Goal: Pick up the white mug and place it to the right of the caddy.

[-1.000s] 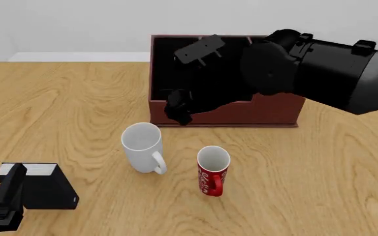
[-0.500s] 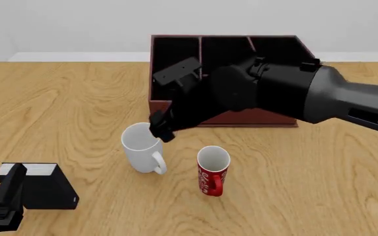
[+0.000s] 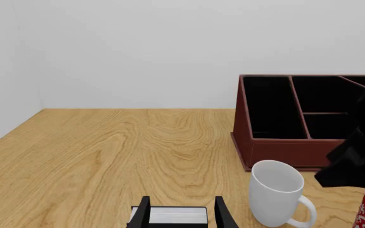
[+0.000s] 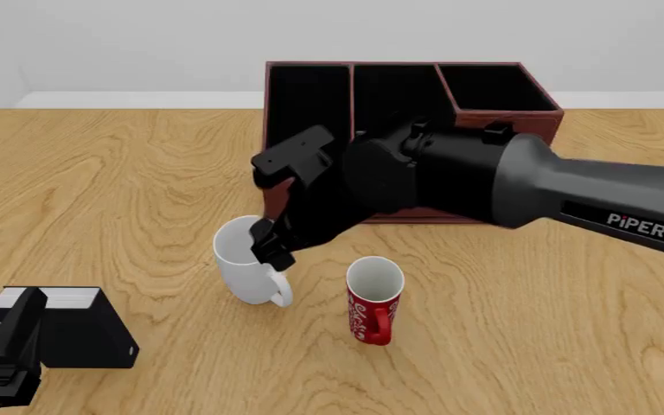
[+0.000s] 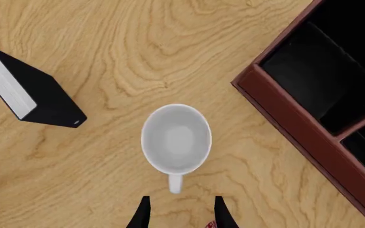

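The white mug [image 4: 243, 257] stands upright on the table in front of the caddy [image 4: 309, 95], its handle [image 4: 277, 294] turned toward the near edge. My right gripper [image 4: 270, 245] hangs open just above the mug's near rim. In the right wrist view the mug [image 5: 176, 139] lies ahead of the open right gripper [image 5: 180, 216], with the handle [image 5: 175, 183] close to the fingertips and nothing between them. My left gripper [image 4: 9, 350] rests open at the near left. The left wrist view shows the mug [image 3: 273, 192] and the caddy [image 3: 277, 118] too.
A red mug [image 4: 373, 298] with white lettering stands just right of the white mug. A small black box with a white top [image 4: 76, 327] sits right ahead of the left gripper [image 3: 181, 216]. The right arm [image 4: 517, 186] stretches across the caddy's front.
My right arm has swung out from over the caddy, toward the near left and downward, until its gripper hangs over the white mug. The left arm and both mugs have not moved.
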